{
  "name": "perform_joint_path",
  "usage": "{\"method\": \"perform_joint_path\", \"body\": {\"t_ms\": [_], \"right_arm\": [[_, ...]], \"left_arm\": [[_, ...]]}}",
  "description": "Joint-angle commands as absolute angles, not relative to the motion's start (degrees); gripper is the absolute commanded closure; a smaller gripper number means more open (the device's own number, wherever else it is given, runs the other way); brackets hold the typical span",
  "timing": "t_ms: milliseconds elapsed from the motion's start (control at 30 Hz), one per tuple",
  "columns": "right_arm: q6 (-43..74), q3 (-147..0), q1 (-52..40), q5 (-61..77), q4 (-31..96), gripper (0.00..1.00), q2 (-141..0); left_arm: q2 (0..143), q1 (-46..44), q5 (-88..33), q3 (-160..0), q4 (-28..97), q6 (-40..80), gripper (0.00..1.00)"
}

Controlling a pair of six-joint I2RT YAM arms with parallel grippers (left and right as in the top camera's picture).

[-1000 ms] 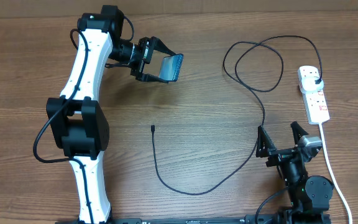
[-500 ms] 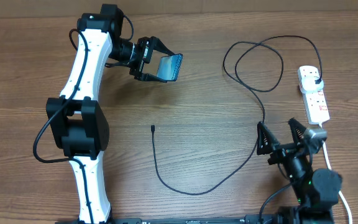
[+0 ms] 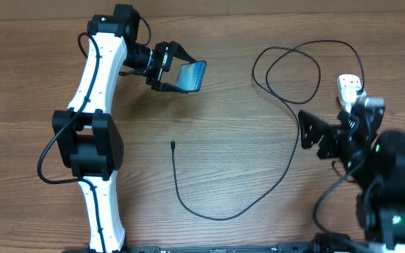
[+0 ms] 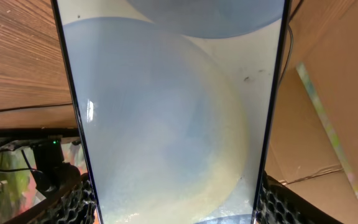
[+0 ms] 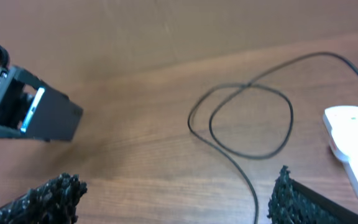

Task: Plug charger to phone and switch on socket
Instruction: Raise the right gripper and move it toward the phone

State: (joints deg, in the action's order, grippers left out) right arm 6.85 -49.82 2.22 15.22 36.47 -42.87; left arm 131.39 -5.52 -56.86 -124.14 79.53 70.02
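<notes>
The left pincer grips the phone aloft, just left of centre. The right pincer gapes wide and empty beside the socket. The charger has its connector tip loose on the tabletop, so plugging and switching both look undone.

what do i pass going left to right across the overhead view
left arm → charger tip → phone → charger loop → right tool → socket
</notes>
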Motion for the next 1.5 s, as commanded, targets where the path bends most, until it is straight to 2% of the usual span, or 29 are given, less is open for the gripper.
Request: {"method": "perform_joint_path", "body": {"t_ms": [0, 267, 500, 733, 867, 1067, 1467], "right_arm": [[3.9, -59.0, 2.0, 15.5, 42.0, 0.00, -49.2], [4.0, -81.5, 2.0, 15.7, 61.7, 0.00, -65.6], [4.0, -96.3, 2.0, 17.6, 68.5, 0.00, -74.3], [11.9, -96.4, 2.0, 23.1, 61.8, 0.00, -76.1], [12.5, -95.9, 1.9, 29.3, 59.9, 0.00, -78.7], [19.2, -95.9, 1.9, 30.7, 60.7, 0.00, -85.5], [17.3, -95.9, -1.6, 36.8, 60.5, 0.00, -97.4]], "left_arm": [[131.2, -5.7, -58.0, -125.8, 79.4, 70.8, 0.58], [131.2, -5.7, -58.0, -125.8, 79.4, 70.9, 0.59], [131.2, -5.7, -58.0, -125.8, 79.2, 71.4, 0.59], [131.2, -5.7, -54.9, -125.8, 79.2, 72.2, 0.59], [131.2, -5.8, -46.4, -125.8, 79.1, 75.8, 0.59], [131.2, -6.6, -35.6, -125.8, 78.9, 78.5, 0.59], [131.2, -8.0, -26.5, -125.8, 78.8, 79.8, 0.62]]}}
